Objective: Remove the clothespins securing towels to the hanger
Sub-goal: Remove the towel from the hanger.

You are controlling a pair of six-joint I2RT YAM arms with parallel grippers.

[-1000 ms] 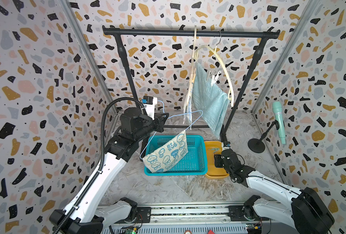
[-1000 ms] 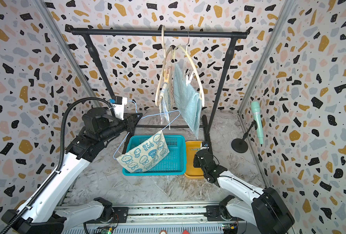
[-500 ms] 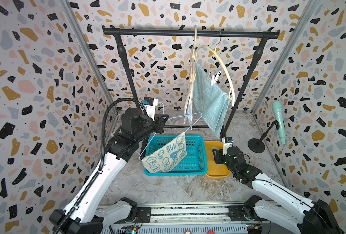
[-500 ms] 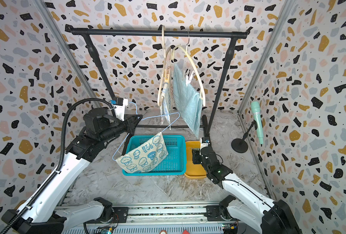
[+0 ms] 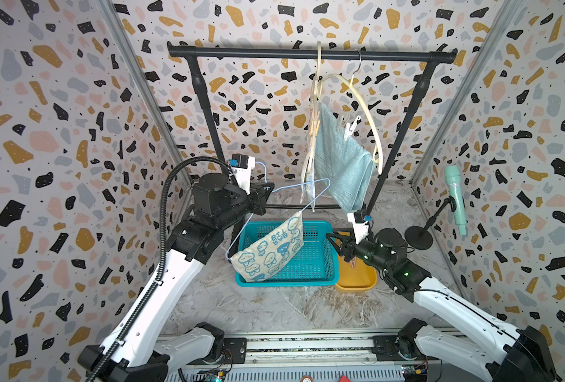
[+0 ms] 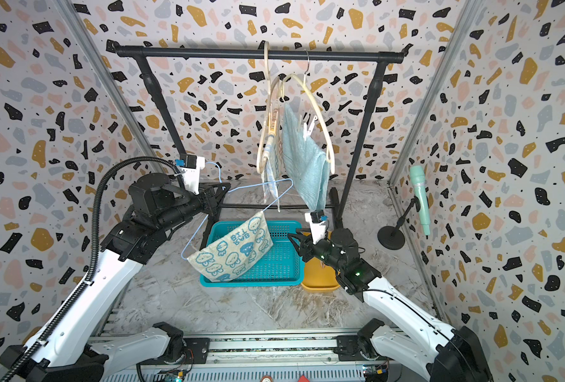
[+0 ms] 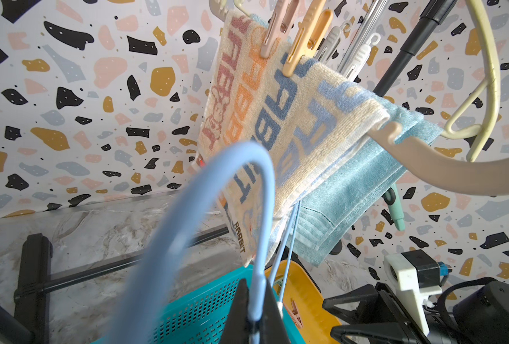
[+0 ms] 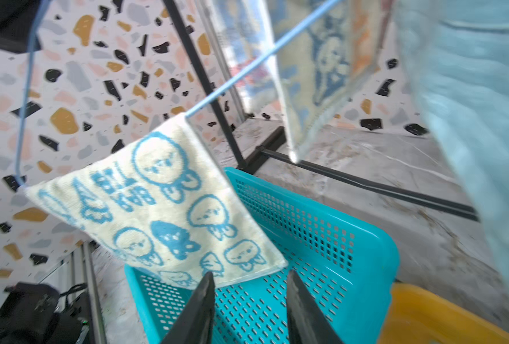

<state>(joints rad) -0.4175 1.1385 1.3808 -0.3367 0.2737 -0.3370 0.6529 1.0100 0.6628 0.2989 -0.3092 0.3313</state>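
Terrazzo walls (image 5: 59,132) ring marbled floor (image 5: 274,307); left tool (image 7: 254,297) pinches blue hanger (image 7: 241,150), right tool (image 8: 250,274) spread.

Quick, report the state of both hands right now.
Left hand: closed on the blue wire hanger.
Right hand: open, holding nothing.

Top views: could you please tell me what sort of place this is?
Probably a robot test booth staged as a laundry corner: terrazzo-patterned walls, a rack hung with towels, and two arms on a rail.
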